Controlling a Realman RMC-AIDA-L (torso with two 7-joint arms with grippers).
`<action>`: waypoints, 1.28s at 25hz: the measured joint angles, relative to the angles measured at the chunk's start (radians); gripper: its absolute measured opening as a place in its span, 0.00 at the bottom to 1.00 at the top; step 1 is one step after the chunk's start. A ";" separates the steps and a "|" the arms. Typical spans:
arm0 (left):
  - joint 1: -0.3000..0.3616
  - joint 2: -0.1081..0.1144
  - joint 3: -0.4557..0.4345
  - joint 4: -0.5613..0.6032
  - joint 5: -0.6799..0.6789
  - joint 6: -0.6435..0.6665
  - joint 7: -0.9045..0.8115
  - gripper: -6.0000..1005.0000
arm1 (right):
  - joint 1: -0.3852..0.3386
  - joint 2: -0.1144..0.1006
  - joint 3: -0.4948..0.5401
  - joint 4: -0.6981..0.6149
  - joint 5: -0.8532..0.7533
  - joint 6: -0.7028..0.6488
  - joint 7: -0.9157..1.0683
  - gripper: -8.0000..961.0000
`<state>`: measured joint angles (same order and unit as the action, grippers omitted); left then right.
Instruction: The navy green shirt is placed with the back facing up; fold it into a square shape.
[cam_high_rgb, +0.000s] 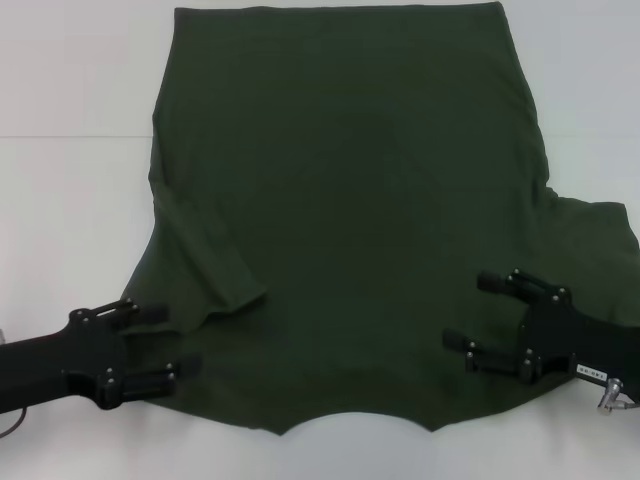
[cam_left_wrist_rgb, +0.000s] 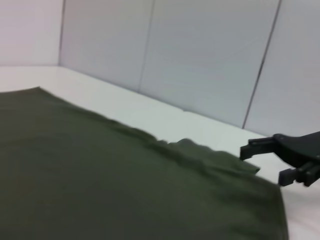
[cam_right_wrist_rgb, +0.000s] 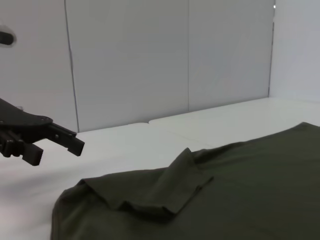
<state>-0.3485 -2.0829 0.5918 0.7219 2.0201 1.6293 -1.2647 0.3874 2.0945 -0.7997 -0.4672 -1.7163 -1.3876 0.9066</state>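
Note:
The dark green shirt (cam_high_rgb: 350, 200) lies flat on the white table (cam_high_rgb: 70, 150), hem at the far side and curved neckline at the near edge. Its left sleeve (cam_high_rgb: 205, 265) is folded inward over the body, and its right sleeve (cam_high_rgb: 590, 235) sticks out sideways. My left gripper (cam_high_rgb: 168, 342) is open at the shirt's near left corner, with nothing between its fingers. Over the near right shoulder area, my right gripper (cam_high_rgb: 470, 312) is also open. The left wrist view shows the shirt (cam_left_wrist_rgb: 100, 175) and the right gripper (cam_left_wrist_rgb: 265, 165). The right wrist view shows the folded sleeve (cam_right_wrist_rgb: 170, 190) and the left gripper (cam_right_wrist_rgb: 57, 152).
Bare white tabletop (cam_high_rgb: 590, 100) surrounds the shirt on both sides. Pale wall panels (cam_right_wrist_rgb: 130, 55) stand beyond the table in the wrist views.

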 joint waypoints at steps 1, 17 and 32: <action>0.001 0.007 -0.003 -0.013 0.000 -0.005 0.007 0.86 | -0.001 0.000 0.001 0.000 0.000 0.002 0.000 0.98; -0.005 0.016 -0.005 -0.027 0.000 -0.008 0.023 0.86 | -0.022 -0.034 0.029 -0.340 -0.213 -0.021 0.831 0.98; -0.028 0.019 0.024 -0.027 0.006 0.023 0.016 0.86 | 0.146 -0.117 0.334 -0.496 -0.733 -0.251 1.680 0.98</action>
<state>-0.3769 -2.0640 0.6155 0.6949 2.0259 1.6525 -1.2487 0.5336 1.9777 -0.4657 -0.9633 -2.4489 -1.6382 2.5871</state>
